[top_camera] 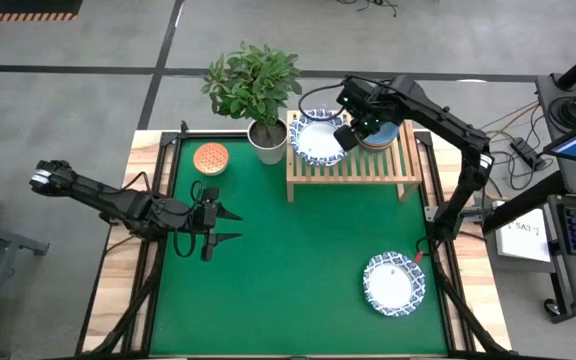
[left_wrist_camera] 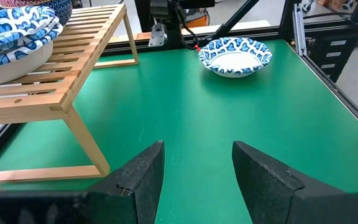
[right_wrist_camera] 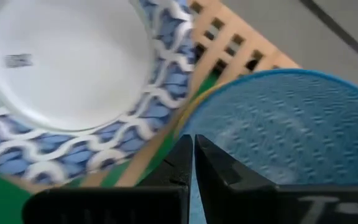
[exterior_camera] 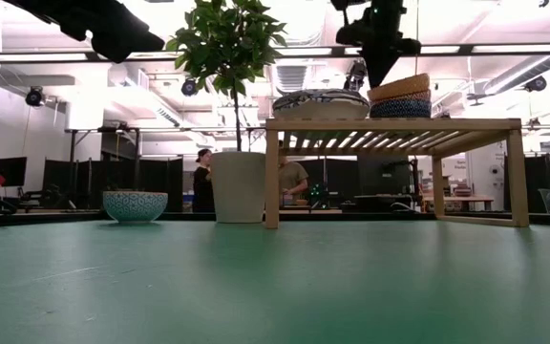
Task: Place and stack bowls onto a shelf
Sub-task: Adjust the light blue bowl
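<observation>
Small bowl stack [top_camera: 380, 136] on shelf [top_camera: 353, 165] largely hidden under right claw [top_camera: 353, 132] overhead

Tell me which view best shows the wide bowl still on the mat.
The left wrist view: the wide bowl is in it unobstructed, rim pattern clear. The high view shows it small from above; low and right wrist views miss it.

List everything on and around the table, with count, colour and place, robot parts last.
Large bowls: white with blue rims; a stack on the shelf, one on the mat near the right front corner.
Small bowls: stack on the shelf, light blue on top; one orange-red inside, at the mat's back left.
Shelf: one, pale wood, back of mat.
Plant: one, green, white pot, beside shelf.
Left gripper: open, above mat's left.
Right gripper: shut, over the small bowl stack.
</observation>
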Controlling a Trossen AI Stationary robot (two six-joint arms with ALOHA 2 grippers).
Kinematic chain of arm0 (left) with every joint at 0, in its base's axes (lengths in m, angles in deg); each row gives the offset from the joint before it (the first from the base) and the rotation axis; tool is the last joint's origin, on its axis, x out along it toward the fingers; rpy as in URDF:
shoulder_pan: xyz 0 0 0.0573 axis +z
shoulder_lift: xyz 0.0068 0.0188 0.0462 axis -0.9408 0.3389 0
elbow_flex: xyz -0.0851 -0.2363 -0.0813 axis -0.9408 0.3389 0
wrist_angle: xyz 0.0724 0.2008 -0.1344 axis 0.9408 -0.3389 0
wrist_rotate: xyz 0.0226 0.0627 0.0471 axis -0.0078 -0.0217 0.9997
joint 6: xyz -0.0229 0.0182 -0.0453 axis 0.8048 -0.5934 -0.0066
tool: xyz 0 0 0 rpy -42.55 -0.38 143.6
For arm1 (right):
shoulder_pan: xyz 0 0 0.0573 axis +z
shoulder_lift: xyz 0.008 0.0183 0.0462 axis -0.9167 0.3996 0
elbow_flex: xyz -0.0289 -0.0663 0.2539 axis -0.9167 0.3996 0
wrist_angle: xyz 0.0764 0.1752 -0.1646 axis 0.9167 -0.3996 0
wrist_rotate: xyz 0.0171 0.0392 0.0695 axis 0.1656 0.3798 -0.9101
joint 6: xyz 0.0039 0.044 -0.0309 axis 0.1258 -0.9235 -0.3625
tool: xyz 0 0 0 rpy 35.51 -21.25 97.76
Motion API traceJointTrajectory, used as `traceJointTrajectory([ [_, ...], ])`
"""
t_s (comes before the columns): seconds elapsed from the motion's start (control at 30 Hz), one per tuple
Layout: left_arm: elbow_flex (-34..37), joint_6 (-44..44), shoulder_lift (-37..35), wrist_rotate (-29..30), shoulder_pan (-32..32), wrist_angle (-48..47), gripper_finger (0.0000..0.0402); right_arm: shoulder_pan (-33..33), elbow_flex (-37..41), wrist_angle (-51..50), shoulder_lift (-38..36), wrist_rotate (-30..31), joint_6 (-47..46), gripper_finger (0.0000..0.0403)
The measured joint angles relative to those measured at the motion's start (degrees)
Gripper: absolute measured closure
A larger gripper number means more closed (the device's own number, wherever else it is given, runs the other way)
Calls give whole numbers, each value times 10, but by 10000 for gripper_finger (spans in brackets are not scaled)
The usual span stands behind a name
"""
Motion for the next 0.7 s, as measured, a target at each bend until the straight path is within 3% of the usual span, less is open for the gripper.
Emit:
traceJointTrajectory([
  [0.7, 0, 0, 0, 0, 0, 0, 229, -30, -19, -19, -27, 47, 8, 394],
])
